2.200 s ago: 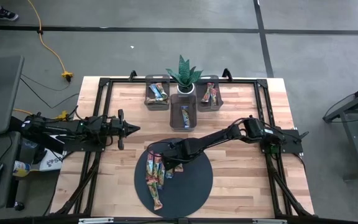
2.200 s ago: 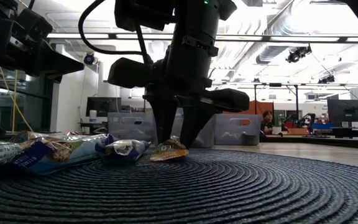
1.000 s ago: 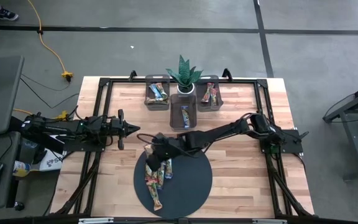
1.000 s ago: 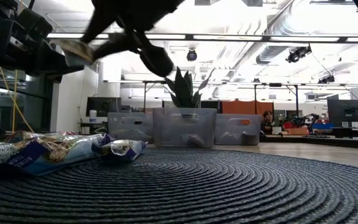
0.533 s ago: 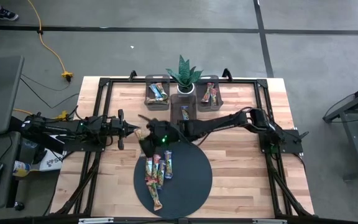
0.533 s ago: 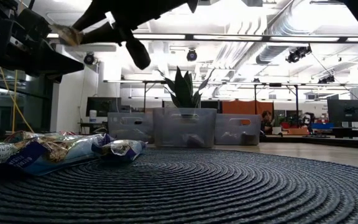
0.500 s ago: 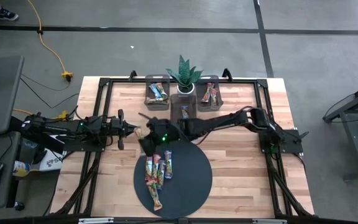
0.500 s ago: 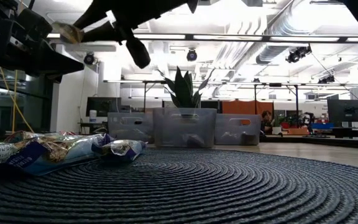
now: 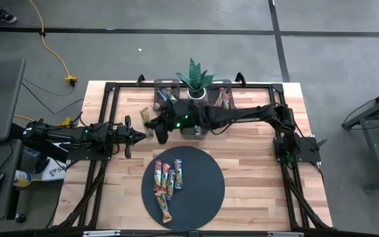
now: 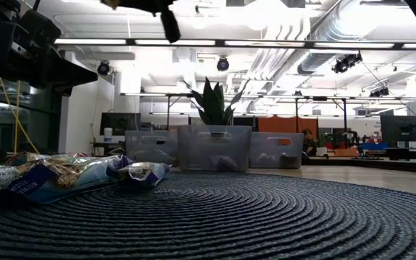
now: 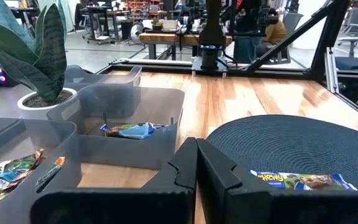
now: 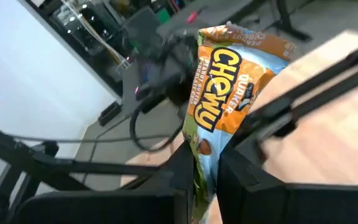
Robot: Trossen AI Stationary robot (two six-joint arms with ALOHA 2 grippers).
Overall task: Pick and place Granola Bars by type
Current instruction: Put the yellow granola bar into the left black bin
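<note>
Sorting of Granola Bars by type, carry phase. The right end effector [image 9: 151, 123] reaches far across the bench [image 9: 255, 164] and hangs near the left bin [image 9: 165, 97]; its fingers [image 12: 182, 168] are pinched on the lower end of an orange-and-blue Chewy bar [image 12: 225, 74], so the wrapper stands up clear of the fingers and its label stays readable in the right wrist view. The height of the carry, judged from the low view, where only the tip of the arm shows at the upper edge, lets the bar pass over the bin walls. Three translucent bins, the left one, the middle bin [image 9: 195, 122] and the right bin [image 9: 222, 99], flank a potted plant [image 9: 195, 78] and each already holds bars, so each appears to serve one type. The unsorted bars [image 9: 166, 181] lie clustered on the dark round mat [image 9: 202, 191], which serves as the supply area. The left end effector [image 9: 139, 136] waits at the bench's left side, its fingers [image 11: 219, 168] pressed together on nothing.
</note>
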